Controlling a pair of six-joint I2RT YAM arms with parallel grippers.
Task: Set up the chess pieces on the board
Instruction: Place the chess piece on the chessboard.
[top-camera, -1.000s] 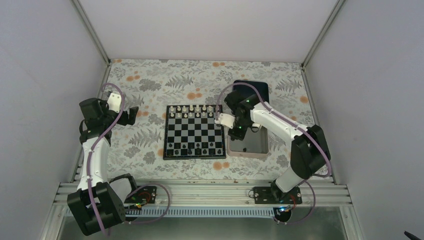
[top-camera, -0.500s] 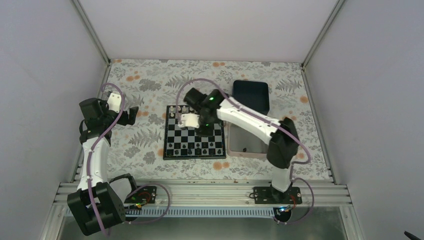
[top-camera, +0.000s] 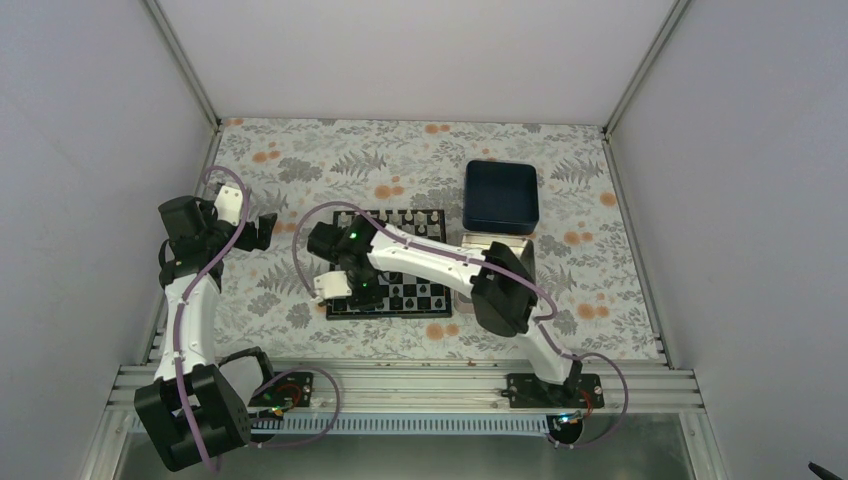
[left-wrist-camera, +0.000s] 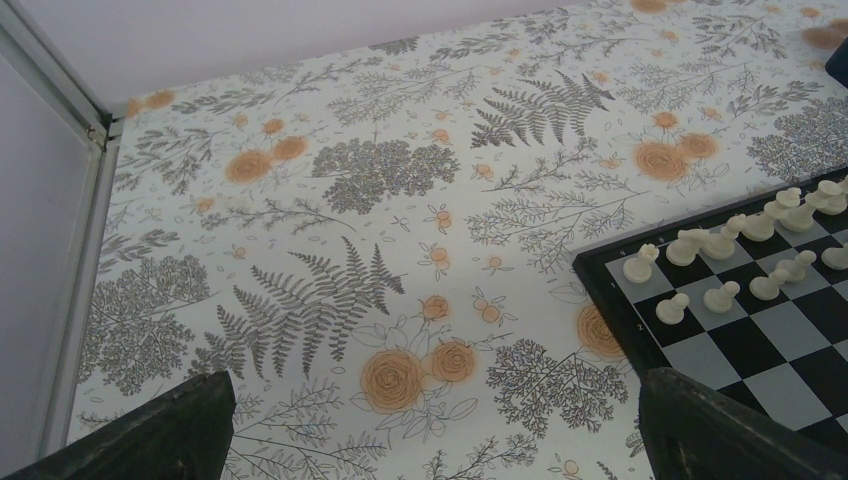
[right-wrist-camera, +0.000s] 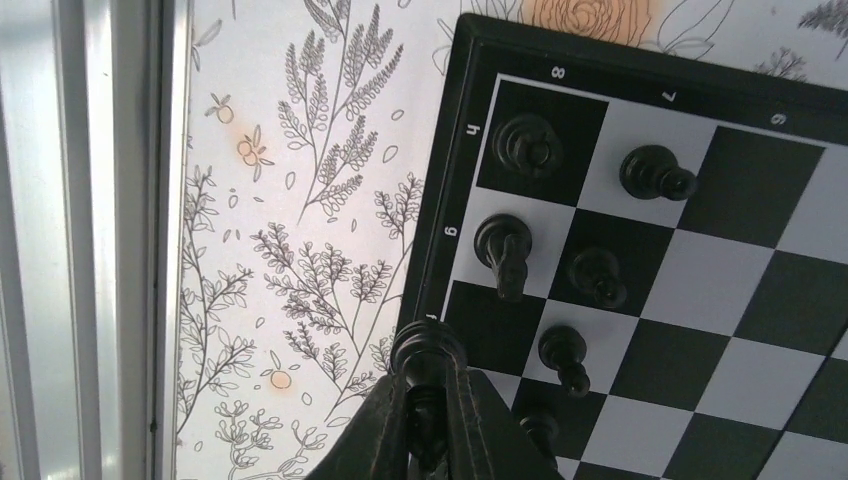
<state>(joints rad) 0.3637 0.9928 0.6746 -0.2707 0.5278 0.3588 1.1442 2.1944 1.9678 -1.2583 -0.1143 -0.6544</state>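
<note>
The board (top-camera: 436, 296) lies mid-table, with white pieces along its far rows (top-camera: 405, 217). My right arm reaches across it. My right gripper (top-camera: 352, 292) hangs over the board's near-left corner, shut on a black chess piece. In the right wrist view the held piece (right-wrist-camera: 428, 348) sits base-outward between the fingers of that gripper (right-wrist-camera: 428, 388), above the board's edge (right-wrist-camera: 437, 250). Several black chess pieces (right-wrist-camera: 527, 143) stand on the squares beyond, one of them (right-wrist-camera: 503, 248) close by. My left gripper (left-wrist-camera: 440, 440) is open over the cloth, left of the board (left-wrist-camera: 760, 350), holding nothing.
A dark blue square tray (top-camera: 501, 196) sits behind the board's right corner. A silver tray lies right of the board, mostly hidden under my right arm. White pieces (left-wrist-camera: 700, 245) line the board's far edge. A metal rail (right-wrist-camera: 90, 240) borders the cloth.
My right arm has swung from over the silver tray leftward across the board to its near-left corner, carrying the black piece. The left arm has not moved.
</note>
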